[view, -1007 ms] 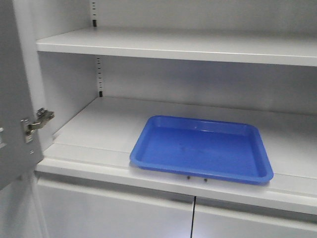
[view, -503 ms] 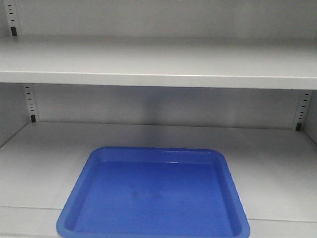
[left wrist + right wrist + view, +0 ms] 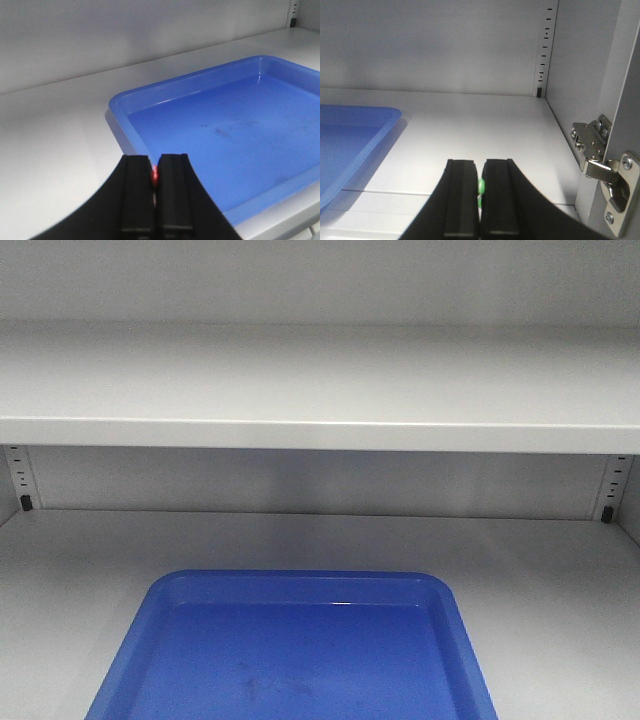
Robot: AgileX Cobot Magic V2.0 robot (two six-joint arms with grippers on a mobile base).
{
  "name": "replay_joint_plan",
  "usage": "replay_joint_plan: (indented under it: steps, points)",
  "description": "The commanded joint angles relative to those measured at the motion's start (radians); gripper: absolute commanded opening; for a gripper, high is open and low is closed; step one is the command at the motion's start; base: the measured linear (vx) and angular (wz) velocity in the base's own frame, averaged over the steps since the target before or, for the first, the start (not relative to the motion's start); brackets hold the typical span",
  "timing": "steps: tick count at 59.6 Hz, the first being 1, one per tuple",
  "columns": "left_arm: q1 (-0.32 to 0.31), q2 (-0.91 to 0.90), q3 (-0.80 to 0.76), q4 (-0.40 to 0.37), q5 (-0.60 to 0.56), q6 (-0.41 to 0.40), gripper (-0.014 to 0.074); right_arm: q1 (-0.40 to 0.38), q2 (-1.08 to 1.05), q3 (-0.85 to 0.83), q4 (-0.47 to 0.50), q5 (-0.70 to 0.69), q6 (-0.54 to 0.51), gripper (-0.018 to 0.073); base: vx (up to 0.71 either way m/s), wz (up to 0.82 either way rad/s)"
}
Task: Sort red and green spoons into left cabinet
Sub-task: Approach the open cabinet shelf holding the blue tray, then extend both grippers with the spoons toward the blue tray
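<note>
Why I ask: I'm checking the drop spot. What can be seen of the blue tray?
The blue tray is shallow, rectangular, glossy like plastic, with rounded corners and a raised rim. It lies flat on the grey lower shelf, near end cut off in the front view. It holds nothing; faint dark smudges mark its floor. Only the shelf touches it.

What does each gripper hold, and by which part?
The left gripper is shut on the red spoon, the right gripper on the green spoon. Only slivers show, so the gripped part cannot be told.
</note>
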Motion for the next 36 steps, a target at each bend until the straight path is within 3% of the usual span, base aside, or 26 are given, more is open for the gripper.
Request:
replay_joint_plan:
  steps: [1,36]
  points:
    - [-0.001,0.007,-0.027,-0.032,-0.047,-0.008,0.0000,-0.004,0.014,-0.030,-0.013,-0.079,-0.007,-0.0004,0.03,-0.04]
    - [-0.011,0.007,-0.027,-0.032,-0.044,-0.008,0.0000,-0.004,0.014,-0.030,-0.014,-0.079,-0.007,-0.0004,0.00,0.00]
